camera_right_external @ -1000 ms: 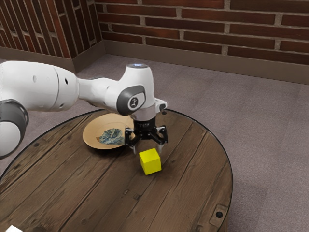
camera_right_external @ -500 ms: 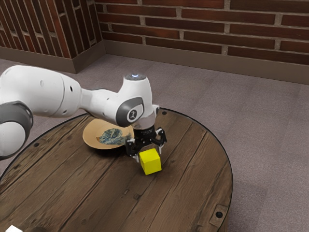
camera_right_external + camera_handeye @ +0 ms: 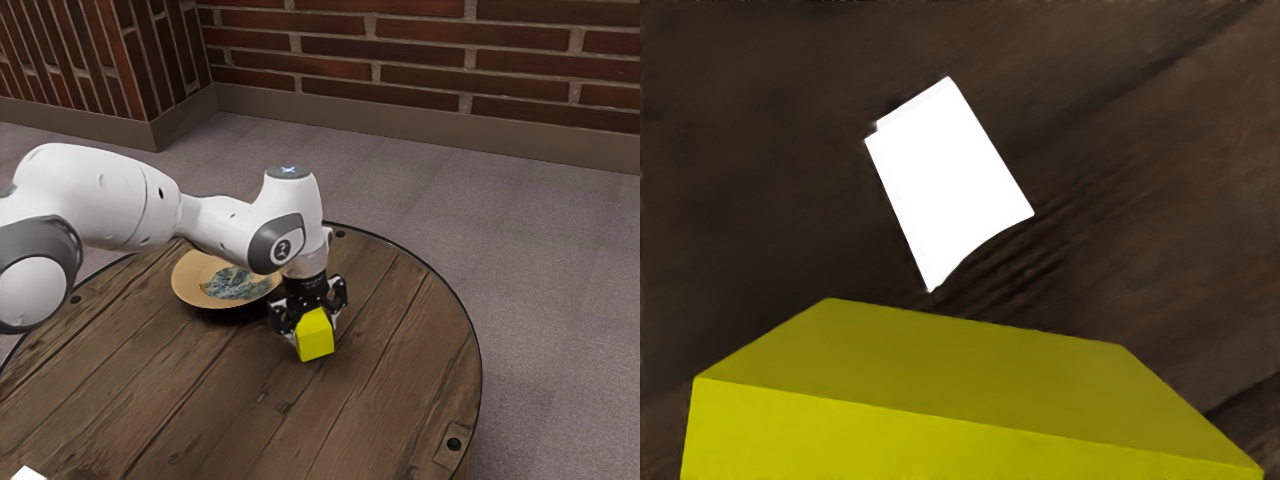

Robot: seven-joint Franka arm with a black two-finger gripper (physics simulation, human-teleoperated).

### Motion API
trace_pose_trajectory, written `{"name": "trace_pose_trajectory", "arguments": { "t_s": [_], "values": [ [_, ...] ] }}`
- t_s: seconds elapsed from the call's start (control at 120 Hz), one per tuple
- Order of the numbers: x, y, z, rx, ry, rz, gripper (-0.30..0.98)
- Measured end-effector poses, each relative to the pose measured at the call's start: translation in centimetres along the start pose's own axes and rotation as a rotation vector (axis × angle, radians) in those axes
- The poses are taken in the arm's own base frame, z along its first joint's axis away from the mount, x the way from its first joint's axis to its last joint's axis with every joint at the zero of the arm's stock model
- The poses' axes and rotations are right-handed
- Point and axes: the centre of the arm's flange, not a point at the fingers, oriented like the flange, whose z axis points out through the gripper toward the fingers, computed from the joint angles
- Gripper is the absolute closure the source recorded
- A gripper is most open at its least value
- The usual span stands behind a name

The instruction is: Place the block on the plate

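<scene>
Here we are in the exterior view, and the white arm (image 3: 100, 195) comes in from the exterior view's left, over the round wooden table (image 3: 390, 400), its black gripper (image 3: 308, 300) pointing down, right at the yellow block (image 3: 317, 338)! The block is low at the tabletop, off the plate, partly in front of the gripper, and whether the gripper is open or closed on it, I can't tell from here. Over to the plate (image 3: 188, 282) now: tan, round, with a mottled blue-green patch in its middle, sitting near the block, toward the exterior view's left and farther back. Down in the near left corner, there's a bit of something white (image 3: 28, 474), cut off by the edge. Behind it all, grey carpet (image 3: 550, 260) and a brick wall (image 3: 400, 48). Across to the wrist view, and there's the block again, big and close under the hand, its top and one side face in sight! Beyond it, against dark wood, a bright white shape (image 3: 950, 180) with one curved edge; what it is, I can't say.
</scene>
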Motion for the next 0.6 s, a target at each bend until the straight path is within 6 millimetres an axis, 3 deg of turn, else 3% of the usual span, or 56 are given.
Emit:
{"name": "trace_pose_trajectory", "arguments": {
  "t_s": [0.2,0.333,0.517,0.6],
  "values": [
    [-0.2,0.3,-0.9,-0.014,0.011,-0.009,0.21],
    [0.0,0.4,-4.0,-0.050,0.037,-0.012,0.25],
    [-0.4,0.4,-6.3,-0.070,0.059,-0.008,0.33],
    [0.8,-0.2,-8.0,-0.080,0.083,-0.023,0.35]
  ]
}}
